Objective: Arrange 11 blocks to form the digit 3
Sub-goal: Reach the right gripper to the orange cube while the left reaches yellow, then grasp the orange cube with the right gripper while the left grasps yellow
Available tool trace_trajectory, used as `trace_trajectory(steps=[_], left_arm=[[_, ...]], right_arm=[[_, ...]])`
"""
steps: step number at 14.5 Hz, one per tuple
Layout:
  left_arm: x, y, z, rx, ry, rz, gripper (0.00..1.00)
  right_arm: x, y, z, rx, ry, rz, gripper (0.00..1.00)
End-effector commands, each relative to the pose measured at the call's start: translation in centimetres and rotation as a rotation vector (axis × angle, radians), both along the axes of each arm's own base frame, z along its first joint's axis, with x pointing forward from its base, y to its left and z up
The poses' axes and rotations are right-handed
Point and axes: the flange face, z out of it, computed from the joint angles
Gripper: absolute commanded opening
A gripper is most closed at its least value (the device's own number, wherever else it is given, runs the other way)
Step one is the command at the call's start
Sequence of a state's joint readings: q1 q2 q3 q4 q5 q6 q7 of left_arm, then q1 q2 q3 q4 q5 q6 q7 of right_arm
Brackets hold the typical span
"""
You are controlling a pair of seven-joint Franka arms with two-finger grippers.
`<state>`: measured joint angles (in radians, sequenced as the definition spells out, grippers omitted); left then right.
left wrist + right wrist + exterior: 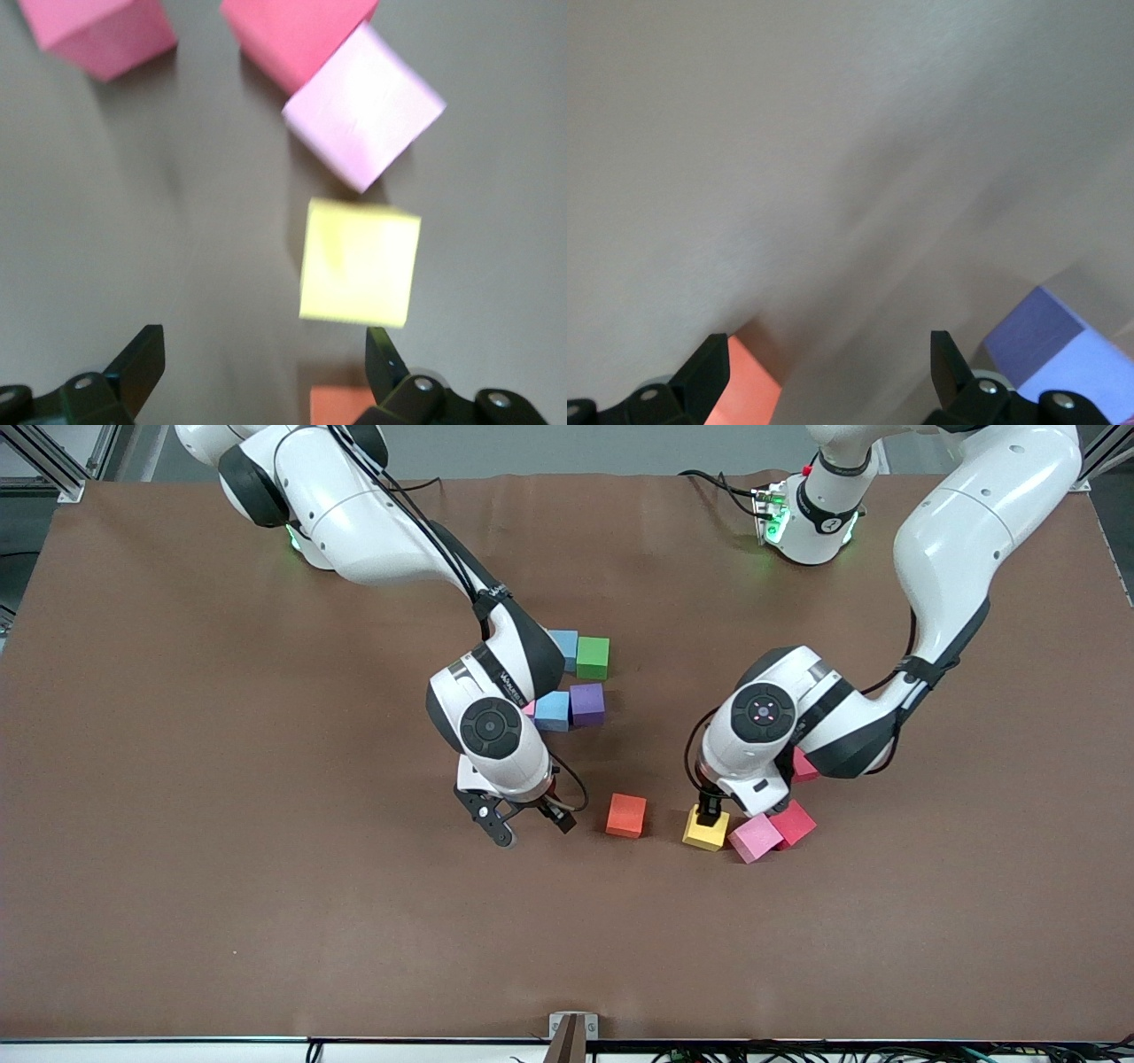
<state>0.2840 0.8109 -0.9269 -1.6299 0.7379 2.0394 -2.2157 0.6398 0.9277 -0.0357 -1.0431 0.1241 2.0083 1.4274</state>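
My left gripper [711,815] hangs spread and empty over the small yellow foam cube [706,829] beside the pink cube [755,838]; I centre squarely before descending. Right gripper [523,822] moves, open.

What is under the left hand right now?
The yellow block sits on the table under the open left hand, touching the pink block beside it. An orange block shows at the wrist view's edge. The arm covers part of a red block.
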Motion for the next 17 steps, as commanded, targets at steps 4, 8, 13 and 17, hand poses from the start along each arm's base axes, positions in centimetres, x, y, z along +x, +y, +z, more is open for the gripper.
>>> trace_trajectory(steps=[4,8,13,17], left_arm=[[1.7,1.8,-1.3,-0.007,-0.069,-0.08,1.0],[2.4,2.1,-2.8,-0.045,-0.088,-0.149,1.0],[3.1,1.4,-4.1,-0.05,-0.084,-0.147,1.0],[3.2,1.0,-5.4,-0.047,-0.103,-0.151,1.0]], right_arm=[[0.5,-4.3,-0.4,-0.164,0.051,-0.034,1.0],[0.6,-4.5,-0.2,-0.175,0.044,-0.133,1.0],[0.9,-4.8,-0.3,-0.167,0.048,-0.18,1.0],[1.1,-4.8,-0.5,-0.156,0.044,-0.263,1.0]])
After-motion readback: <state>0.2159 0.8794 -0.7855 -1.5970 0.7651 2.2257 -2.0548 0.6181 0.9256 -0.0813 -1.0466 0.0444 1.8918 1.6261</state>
